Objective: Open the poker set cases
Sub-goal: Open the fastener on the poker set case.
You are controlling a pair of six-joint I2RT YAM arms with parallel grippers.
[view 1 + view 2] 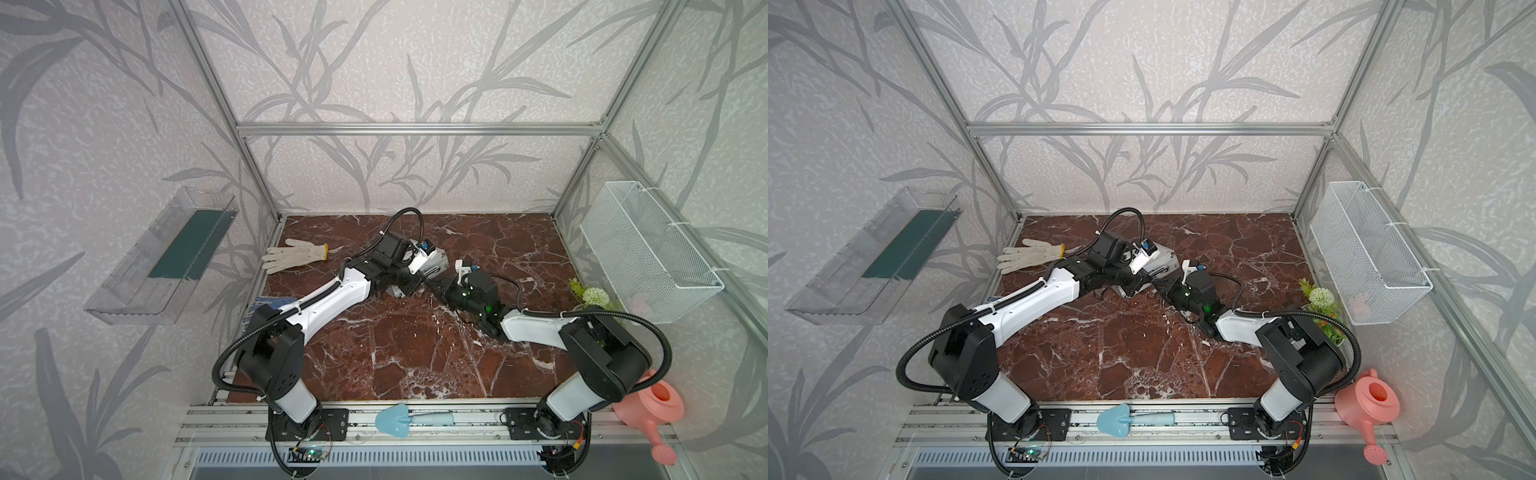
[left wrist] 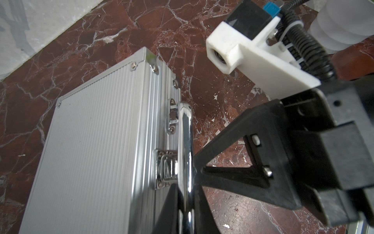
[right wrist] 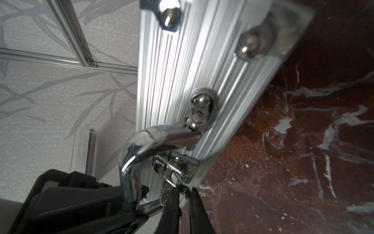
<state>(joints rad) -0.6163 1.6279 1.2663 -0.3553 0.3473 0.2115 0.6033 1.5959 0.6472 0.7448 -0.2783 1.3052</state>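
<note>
Only wrist views showed silver case point(image 2: 97, 141) shut, contents unseen: L gripper point(image 2: 186, 202) clamped on handle point(image 2: 185, 131), R gripper point(image 3: 184, 189) pinched closed at latch point(image 3: 172, 168).

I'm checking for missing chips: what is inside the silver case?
Nothing inside shows. The silver case is shut and held up by its handle, so only its ribbed outside, chrome handle and a latch are visible. Whatever it holds is covered.
</note>
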